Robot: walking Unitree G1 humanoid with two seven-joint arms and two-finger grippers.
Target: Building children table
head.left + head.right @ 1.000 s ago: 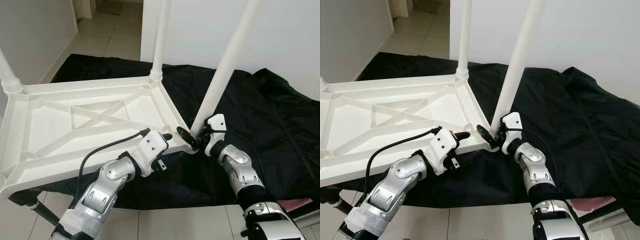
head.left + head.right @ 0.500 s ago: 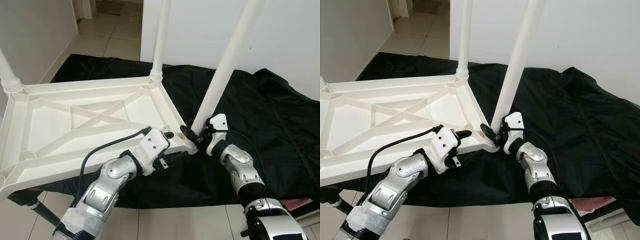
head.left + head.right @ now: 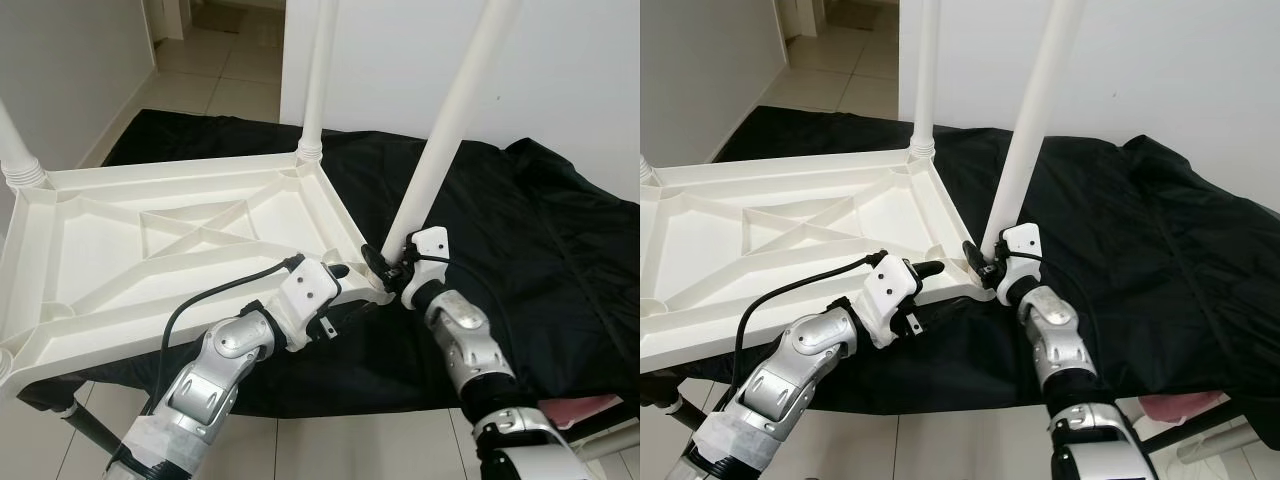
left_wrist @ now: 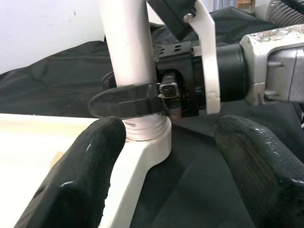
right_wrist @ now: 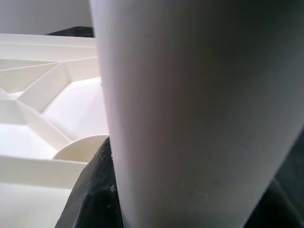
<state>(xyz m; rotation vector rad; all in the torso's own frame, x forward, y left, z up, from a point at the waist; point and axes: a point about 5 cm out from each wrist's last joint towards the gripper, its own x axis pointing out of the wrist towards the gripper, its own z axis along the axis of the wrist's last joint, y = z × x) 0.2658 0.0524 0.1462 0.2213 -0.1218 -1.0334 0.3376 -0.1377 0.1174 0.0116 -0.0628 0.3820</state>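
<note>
The white plastic table (image 3: pixel 120 250) lies upside down on a black cloth. Two legs stand screwed in, one at the far left corner (image 3: pixel 18 155) and one at the back corner (image 3: pixel 318 90). My right gripper (image 3: pixel 383 260) is shut on a third white leg (image 3: pixel 445 140) just above its base. The ribbed end of that leg sits at the near right corner socket (image 4: pixel 149 135), leaning slightly right. My left gripper (image 3: pixel 345 290) is open and straddles the table's rim at that corner. One of its fingers (image 4: pixel 80 175) is against the rim, the other stands off over the cloth.
The black cloth (image 3: pixel 540 230) covers the low surface under the table and spreads right. A white wall rises behind it. Tiled floor (image 3: pixel 200 60) runs away at the back left toward a doorway. A pink item (image 3: pixel 590 405) shows at the lower right.
My right gripper has shifted slightly toward the corner with the leg, bringing its base onto the socket. The left gripper has stayed about where it was.
</note>
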